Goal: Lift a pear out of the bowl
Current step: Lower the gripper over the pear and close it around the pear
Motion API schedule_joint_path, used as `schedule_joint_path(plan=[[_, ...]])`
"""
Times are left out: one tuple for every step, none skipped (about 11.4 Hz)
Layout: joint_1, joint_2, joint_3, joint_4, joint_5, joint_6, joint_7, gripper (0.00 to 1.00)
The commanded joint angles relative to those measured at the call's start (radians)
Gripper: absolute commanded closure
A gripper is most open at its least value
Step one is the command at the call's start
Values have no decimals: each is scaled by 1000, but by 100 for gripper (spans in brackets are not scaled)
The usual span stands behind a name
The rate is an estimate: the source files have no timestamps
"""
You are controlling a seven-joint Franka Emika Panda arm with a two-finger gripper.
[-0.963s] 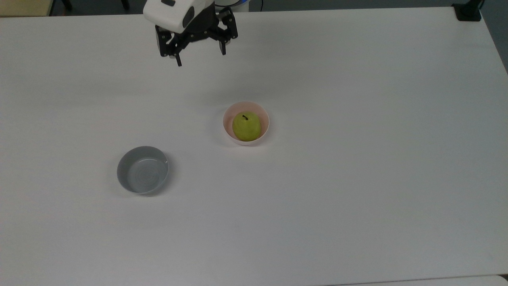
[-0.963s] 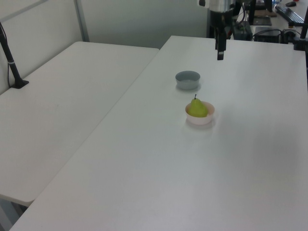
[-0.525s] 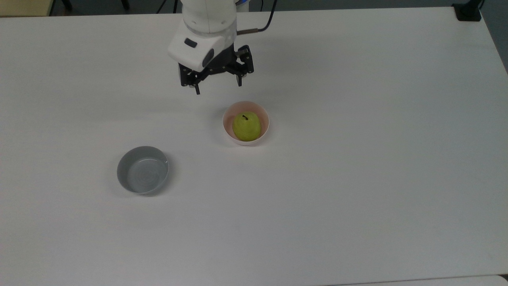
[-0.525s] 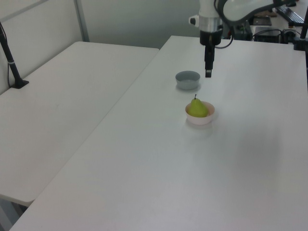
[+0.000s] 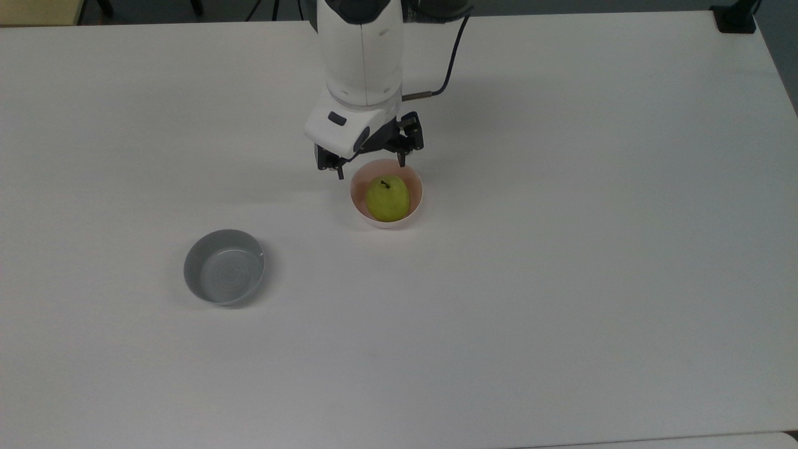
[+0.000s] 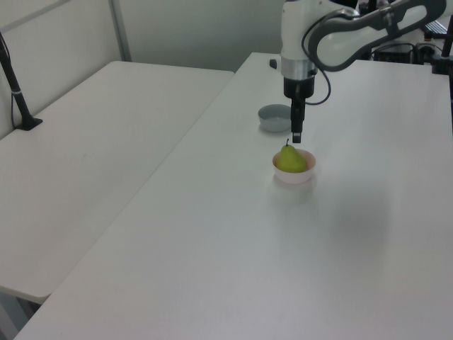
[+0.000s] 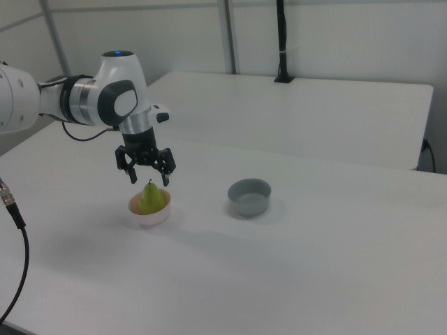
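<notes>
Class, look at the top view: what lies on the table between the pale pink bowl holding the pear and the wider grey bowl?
Nothing: in the top view only bare white table separates the pale pink bowl from the wider grey bowl.

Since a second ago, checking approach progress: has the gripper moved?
Yes. In the top view the gripper has come down-right to the pink bowl, which stayed put.

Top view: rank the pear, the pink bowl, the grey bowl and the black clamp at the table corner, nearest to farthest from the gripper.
Measured from the gripper:
1. Pink bowl: its far rim lies right under the open fingers.
2. Pear: inside that bowl, just below the gripper.
3. Grey bowl: toward the top view's lower left.
4. Black clamp: top view's upper right corner.
</notes>
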Motion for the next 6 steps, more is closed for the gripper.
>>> schedule_joint_path(plan=[[9, 43, 30, -10, 12, 76, 46, 0], [9, 57, 30, -10, 12, 85, 46, 0], [9, 60, 32, -11, 12, 87, 46, 0], [9, 65, 30, -11, 9, 92, 43, 0], [9, 74, 30, -10, 3, 92, 43, 0], [9, 73, 30, -10, 2, 92, 39, 1]])
